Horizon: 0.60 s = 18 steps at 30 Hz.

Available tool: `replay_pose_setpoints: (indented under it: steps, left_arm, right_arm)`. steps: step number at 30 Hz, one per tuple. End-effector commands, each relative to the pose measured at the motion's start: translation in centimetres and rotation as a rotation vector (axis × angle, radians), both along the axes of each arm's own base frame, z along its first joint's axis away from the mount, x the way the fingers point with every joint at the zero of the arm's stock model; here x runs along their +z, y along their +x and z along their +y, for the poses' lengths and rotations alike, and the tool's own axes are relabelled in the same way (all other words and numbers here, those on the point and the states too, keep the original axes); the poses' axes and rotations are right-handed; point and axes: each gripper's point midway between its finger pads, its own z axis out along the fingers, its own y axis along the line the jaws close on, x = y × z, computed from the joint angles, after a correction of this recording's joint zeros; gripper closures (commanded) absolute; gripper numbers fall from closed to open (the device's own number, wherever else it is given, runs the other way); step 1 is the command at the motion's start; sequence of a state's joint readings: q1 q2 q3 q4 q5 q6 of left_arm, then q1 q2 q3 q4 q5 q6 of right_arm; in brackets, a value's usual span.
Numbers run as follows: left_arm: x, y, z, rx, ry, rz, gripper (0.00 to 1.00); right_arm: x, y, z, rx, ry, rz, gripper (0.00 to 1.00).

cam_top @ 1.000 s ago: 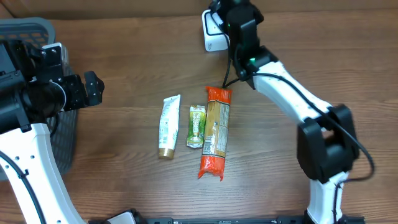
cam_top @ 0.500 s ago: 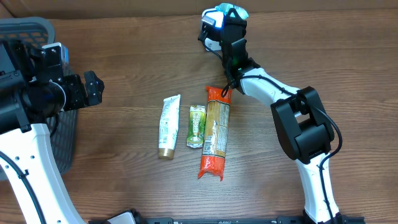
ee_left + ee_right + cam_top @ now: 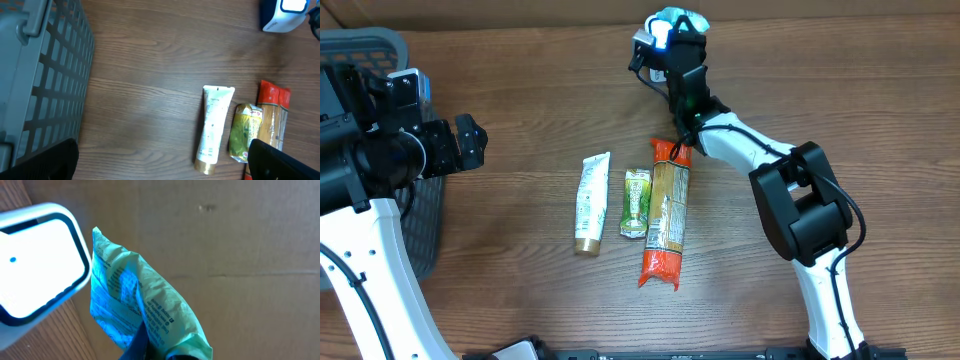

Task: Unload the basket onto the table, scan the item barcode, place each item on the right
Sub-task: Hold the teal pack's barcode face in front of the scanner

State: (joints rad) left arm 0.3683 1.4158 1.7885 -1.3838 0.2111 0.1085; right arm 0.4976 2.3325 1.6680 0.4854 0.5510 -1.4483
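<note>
Your right jaws are pinched shut on the lower edge of a crinkled pale blue-green packet [image 3: 136,304]. In the right wrist view it stands up out of them with small print showing on its face. Just to its left in that view is the white barcode scanner [image 3: 37,275] with its dark rim. The packet's edge is close beside the scanner, but you cannot tell whether the two touch. In the overhead view this group sits at the top centre of the frame, with the packet at the far edge of the table [image 3: 520,90]. The right arm [image 3: 750,150] reaches up to it from the lower right.

Your left jaws stand wide apart with nothing between them. Overhead they are at the left of the frame, just beside the grey basket [image 3: 45,75]. In the left wrist view the dark fingertips [image 3: 47,161] show in the lower corners, with the white tube and green sachet seen on the table between them.

Three things lie side by side in the middle of the table, well apart from the left arm: a white tube [image 3: 590,203], a small green sachet [image 3: 636,203], and a long pasta packet [image 3: 667,225] with orange-red ends. The sachet lies just beside the pasta packet, and the tube lies a little apart to the left.
</note>
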Motion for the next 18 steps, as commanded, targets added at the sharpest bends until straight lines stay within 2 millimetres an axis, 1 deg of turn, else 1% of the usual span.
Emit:
replay_pose_setpoints:
  steps: [1, 3, 5, 8, 10, 12, 13, 16, 18]
  left_arm:
    - [0.4, 0.2, -0.1, -0.018, -0.001, -0.016, 0.01]
    - [0.4, 0.2, -0.1, -0.018, -0.001, -0.016, 0.00]
    - [0.4, 0.2, -0.1, -0.018, -0.002, -0.016, 0.01]
    - [0.4, 0.2, -0.1, -0.018, -0.001, -0.016, 0.00]
    - [0.4, 0.2, -0.1, -0.018, -0.002, -0.016, 0.00]
    - [0.4, 0.2, -0.1, -0.018, -0.001, -0.016, 0.00]
    - [0.4, 0.2, -0.1, -0.018, -0.001, -0.016, 0.01]
    - [0.4, 0.2, -0.1, -0.018, -0.001, -0.016, 0.00]
    - [0.4, 0.2, -0.1, -0.018, -0.002, -0.016, 0.00]
  right_arm:
    - [1.6, -0.2, 0.0, -0.022, 0.016, -0.033, 0.96]
    - [2.2, -0.3, -0.2, -0.028, 0.045, -0.031, 0.96]
    - [3.2, -0.6, -0.4, -0.036, 0.116, -0.023, 0.96]
    - [6.0, -1.9, -1.1, -0.062, 0.280, 0.011, 0.96]
    - [8.8, -3.2, -2.2, -0.084, 0.373, 0.028, 0.96]
    - [12.0, -4.8, -3.5, -0.101, 0.495, 0.038, 0.96]
    - [13.1, -5.7, -3.8, -0.097, 0.546, 0.058, 0.96]
    - [16.4, -9.9, -4.5, -0.052, 0.766, 0.181, 0.96]
    - [18.0, -12.8, -5.3, -0.046, 0.955, 0.266, 0.96]
